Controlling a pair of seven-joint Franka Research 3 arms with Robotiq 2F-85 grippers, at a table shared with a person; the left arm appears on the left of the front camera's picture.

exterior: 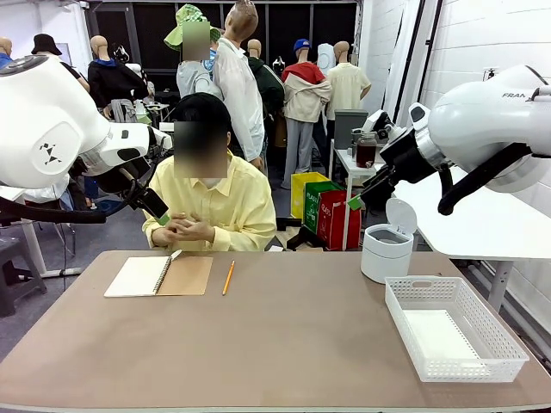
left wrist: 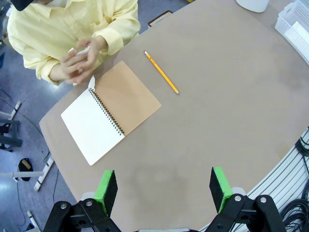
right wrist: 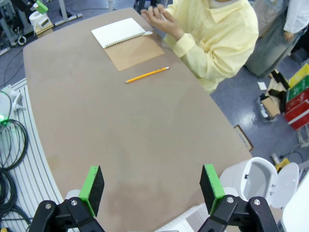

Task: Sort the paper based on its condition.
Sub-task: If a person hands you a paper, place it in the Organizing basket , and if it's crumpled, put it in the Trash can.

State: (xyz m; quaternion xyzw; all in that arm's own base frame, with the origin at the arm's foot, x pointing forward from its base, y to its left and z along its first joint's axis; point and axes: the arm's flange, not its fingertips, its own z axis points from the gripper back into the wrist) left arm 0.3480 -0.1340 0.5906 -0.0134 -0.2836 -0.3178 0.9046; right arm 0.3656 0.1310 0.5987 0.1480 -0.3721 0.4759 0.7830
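A person in a yellow shirt sits at the far side of the table with both hands (exterior: pixel 188 228) pressed together around a bit of white paper (left wrist: pixel 81 51), mostly hidden by the fingers. A small white scrap (left wrist: pixel 91 82) sticks up at the spiral of the open notebook (left wrist: pixel 108 111). My left gripper (left wrist: pixel 163 189) hangs open high above the table's near-left part, holding nothing. My right gripper (right wrist: pixel 152 188) is open too, high over the table's right side. In the front view both grippers, left (exterior: pixel 160 213) and right (exterior: pixel 356 201), are raised well clear of the tabletop.
The notebook (exterior: pixel 159 275) lies open at the far left with a yellow pencil (exterior: pixel 228 277) beside it. A small white bin (exterior: pixel 385 251) with its lid up stands at the far right. A white mesh basket (exterior: pixel 508 344) sits at the near right, something flat and white in its bottom.
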